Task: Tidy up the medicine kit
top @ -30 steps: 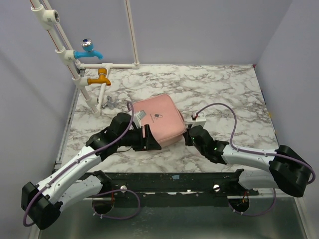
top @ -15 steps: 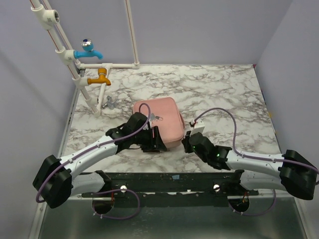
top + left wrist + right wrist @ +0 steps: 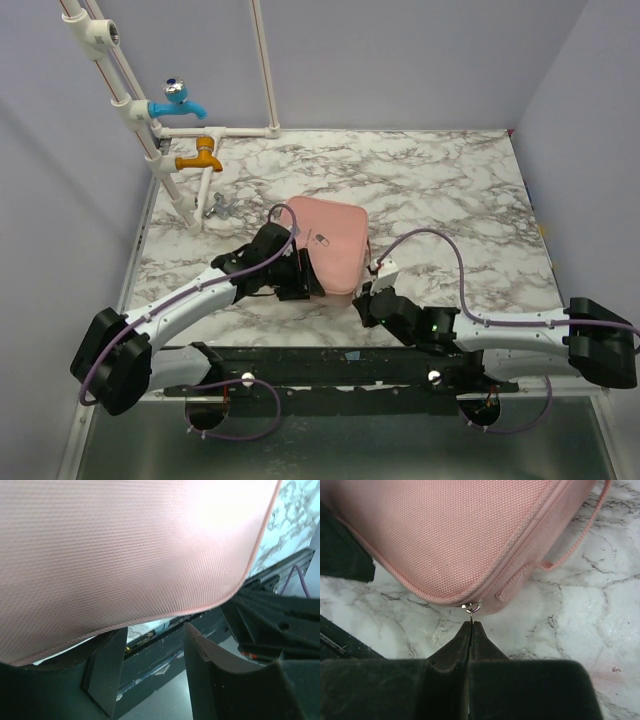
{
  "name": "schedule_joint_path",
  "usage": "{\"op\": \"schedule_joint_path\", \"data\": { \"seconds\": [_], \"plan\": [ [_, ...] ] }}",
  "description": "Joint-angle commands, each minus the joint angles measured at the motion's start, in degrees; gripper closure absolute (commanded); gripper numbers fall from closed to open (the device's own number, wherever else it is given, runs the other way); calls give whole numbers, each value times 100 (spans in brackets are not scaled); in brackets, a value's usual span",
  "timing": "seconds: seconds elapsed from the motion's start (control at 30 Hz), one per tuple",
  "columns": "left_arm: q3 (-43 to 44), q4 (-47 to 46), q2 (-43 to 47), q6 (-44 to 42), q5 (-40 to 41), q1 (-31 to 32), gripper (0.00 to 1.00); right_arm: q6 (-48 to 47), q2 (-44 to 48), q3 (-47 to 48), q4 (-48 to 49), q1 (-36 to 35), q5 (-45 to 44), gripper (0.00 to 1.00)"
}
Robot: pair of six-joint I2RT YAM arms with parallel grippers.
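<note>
Kit, from above, lies on the table, left gripper at its near-left edge, right gripper at its near corner. Left wrist: jaws half apart under the kit's edge; whether they grip it is unclear. Right wrist: jaws pinched shut on the zip pull, so unzipping looks in hand, needing a steady drag along the seam.

Medicine kit cropped in both wrist views

Right tool pinched tight on zipper pull at medicine kit corner; marble table beneath.
</note>
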State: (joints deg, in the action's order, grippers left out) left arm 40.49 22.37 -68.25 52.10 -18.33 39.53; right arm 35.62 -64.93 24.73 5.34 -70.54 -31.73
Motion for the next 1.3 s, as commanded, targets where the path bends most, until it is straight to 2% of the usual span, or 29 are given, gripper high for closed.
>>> {"op": "schedule_joint_path", "data": {
  "seconds": [0.0, 0.2, 0.63, 0.83, 1.0, 1.27],
  "plan": [
    [-155, -139, 48, -364, 677, -559, 49, 17, -28, -52, 55, -262, 81, 99],
    [-167, -257, -7, -557, 546, -1106, 49, -93, -547, 103, 483, -634, 177, 99],
    [451, -456, -582, -857, 324, -1417, 50, -432, -1492, 654, 1033, -735, 93, 99],
    [524, -529, -812, -851, 112, -1456, 72, -271, -1667, 762, 842, -737, -315, 99],
    [587, -484, -813, -928, 101, -1531, 86, -109, -1684, 712, 596, -731, -683, 99],
    [607, -396, -751, -1061, 73, -1662, 98, 64, -1318, 718, -215, -697, -1439, 99]
  ]
}}
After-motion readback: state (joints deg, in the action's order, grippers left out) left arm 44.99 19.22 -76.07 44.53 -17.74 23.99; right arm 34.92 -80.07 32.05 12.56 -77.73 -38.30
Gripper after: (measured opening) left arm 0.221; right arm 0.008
